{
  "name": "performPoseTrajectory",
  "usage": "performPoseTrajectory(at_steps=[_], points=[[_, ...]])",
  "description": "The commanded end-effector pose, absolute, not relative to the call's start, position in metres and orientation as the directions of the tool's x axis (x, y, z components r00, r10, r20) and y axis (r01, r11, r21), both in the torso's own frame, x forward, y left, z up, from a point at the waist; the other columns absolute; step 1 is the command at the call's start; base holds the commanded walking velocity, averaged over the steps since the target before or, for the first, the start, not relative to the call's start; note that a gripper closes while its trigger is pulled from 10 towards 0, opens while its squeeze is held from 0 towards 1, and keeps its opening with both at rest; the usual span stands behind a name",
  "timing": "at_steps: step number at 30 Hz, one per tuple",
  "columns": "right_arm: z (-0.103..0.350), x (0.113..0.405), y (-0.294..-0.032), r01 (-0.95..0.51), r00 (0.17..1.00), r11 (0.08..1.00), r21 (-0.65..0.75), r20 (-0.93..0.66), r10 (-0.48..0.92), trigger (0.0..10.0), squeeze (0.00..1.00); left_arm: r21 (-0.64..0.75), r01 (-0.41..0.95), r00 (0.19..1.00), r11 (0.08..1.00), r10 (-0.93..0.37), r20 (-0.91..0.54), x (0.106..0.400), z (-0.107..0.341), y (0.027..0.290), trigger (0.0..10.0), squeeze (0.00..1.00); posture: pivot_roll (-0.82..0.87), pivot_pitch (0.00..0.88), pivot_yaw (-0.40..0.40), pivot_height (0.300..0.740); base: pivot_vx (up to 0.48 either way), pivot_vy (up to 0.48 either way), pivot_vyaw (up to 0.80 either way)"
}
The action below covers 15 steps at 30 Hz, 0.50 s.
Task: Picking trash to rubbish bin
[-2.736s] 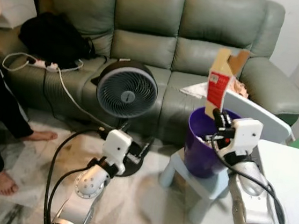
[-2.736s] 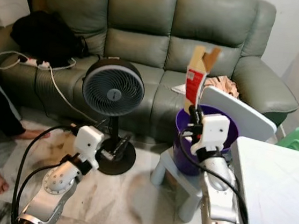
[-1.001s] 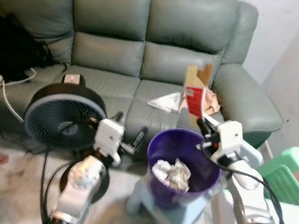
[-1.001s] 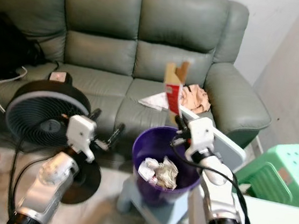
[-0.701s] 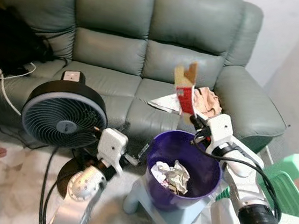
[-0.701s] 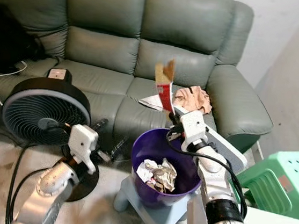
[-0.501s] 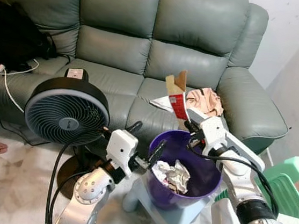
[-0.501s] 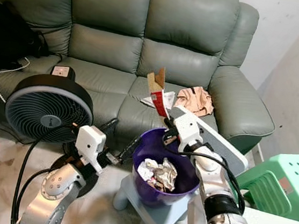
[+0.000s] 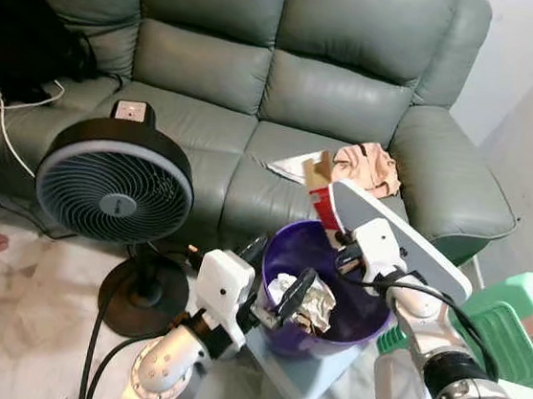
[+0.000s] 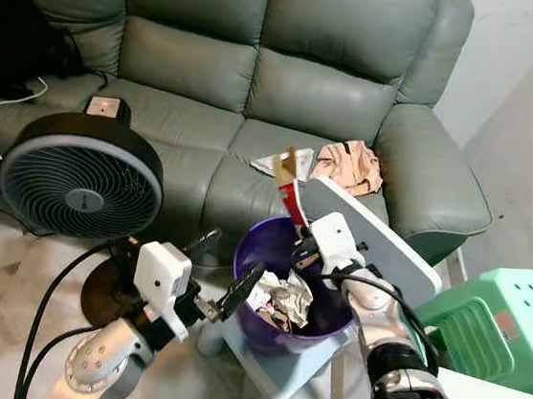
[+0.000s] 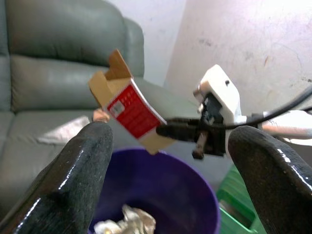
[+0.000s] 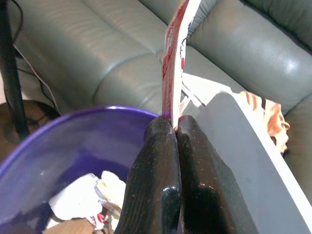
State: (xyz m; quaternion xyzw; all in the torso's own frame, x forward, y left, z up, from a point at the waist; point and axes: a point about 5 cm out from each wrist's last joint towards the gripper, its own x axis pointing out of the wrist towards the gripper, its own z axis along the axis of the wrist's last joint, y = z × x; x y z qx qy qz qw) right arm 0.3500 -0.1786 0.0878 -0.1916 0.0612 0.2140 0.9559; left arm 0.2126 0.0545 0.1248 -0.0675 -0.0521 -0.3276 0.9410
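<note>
The right gripper (image 12: 176, 127) pinches a flattened red-and-tan cardboard carton (image 9: 324, 189) between its closed fingers, holding it tilted over the far rim of the round purple plastic rubbish bin (image 9: 368, 319). The right wrist view shows the carton edge-on, a thin red strip rising from the fingertips, while the left wrist view shows its broad red face and torn-open tan top (image 11: 127, 104). The left gripper (image 9: 276, 287) hangs at the bin's near rim, its fingers spread wide and grasping nothing. Crumpled white paper (image 10: 275, 297) lies in the bin.

The bin stands on a small pale blue plastic stool (image 9: 299, 377). A grey flat board (image 10: 378, 233) leans just behind the right gripper, touching the bin's far edge. A black round standing fan (image 9: 113, 192) is near on the left, the grey-green leather sofa (image 9: 261, 74) close behind, and a green plastic stool (image 10: 508, 323) on the right.
</note>
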Motion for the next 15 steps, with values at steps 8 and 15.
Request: performPoseTrajectory(at_steps=[8, 15], points=[[0.105, 0.359, -0.199, -0.375, 0.927, 0.833, -0.408, -0.18, 0.329, 10.0, 0.0, -0.136, 0.635, 0.772, 0.76, -0.623, 0.125, 0.198, 0.129, 0.047, 10.0, 0.0, 0.15, 0.224, -0.157, 0.715, 0.0, 0.0, 0.0], [0.12, 0.363, -0.211, -0.397, 0.918, 0.811, -0.43, -0.177, 0.355, 10.0, 1.0, -0.156, 0.633, 0.774, 0.759, -0.621, 0.119, 0.198, 0.131, 0.047, 10.0, 0.0, 0.14, 0.224, -0.155, 0.715, 0.0, 0.0, 0.0]])
